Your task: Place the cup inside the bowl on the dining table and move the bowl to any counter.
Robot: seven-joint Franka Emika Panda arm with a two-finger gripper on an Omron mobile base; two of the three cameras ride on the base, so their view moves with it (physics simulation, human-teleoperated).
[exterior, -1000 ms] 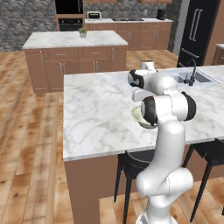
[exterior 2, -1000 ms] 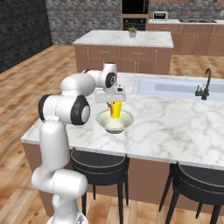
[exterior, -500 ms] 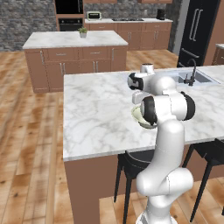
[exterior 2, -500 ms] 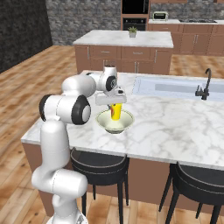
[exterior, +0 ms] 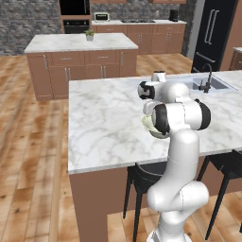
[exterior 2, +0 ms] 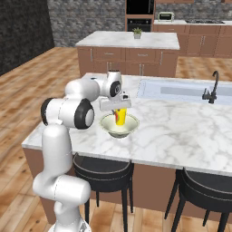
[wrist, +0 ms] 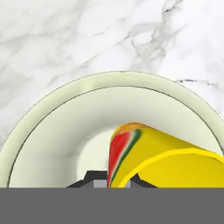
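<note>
The pale cream bowl [exterior 2: 118,130] stands on the dining table [exterior 2: 181,131] near its front edge, and part of its rim [exterior: 149,126] peeks out from behind my arm. The yellow cup [exterior 2: 120,117] with its red patch is inside the bowl, and in the hand view it [wrist: 162,162] leans toward the lower right over the bowl's floor [wrist: 52,131]. My gripper [exterior 2: 116,108] hangs straight above the bowl, just over the cup's top. Its tips [wrist: 112,183] look closed, with the cup's wall pinched between them.
An inset sink [exterior 2: 176,89] with a black faucet [exterior 2: 210,88] lies to the right on the table. Black stools [exterior 2: 102,165] stand under the front edge. The marble-topped counter [exterior 2: 131,41] with brown cabinets carries a small plant and stands across the wooden floor.
</note>
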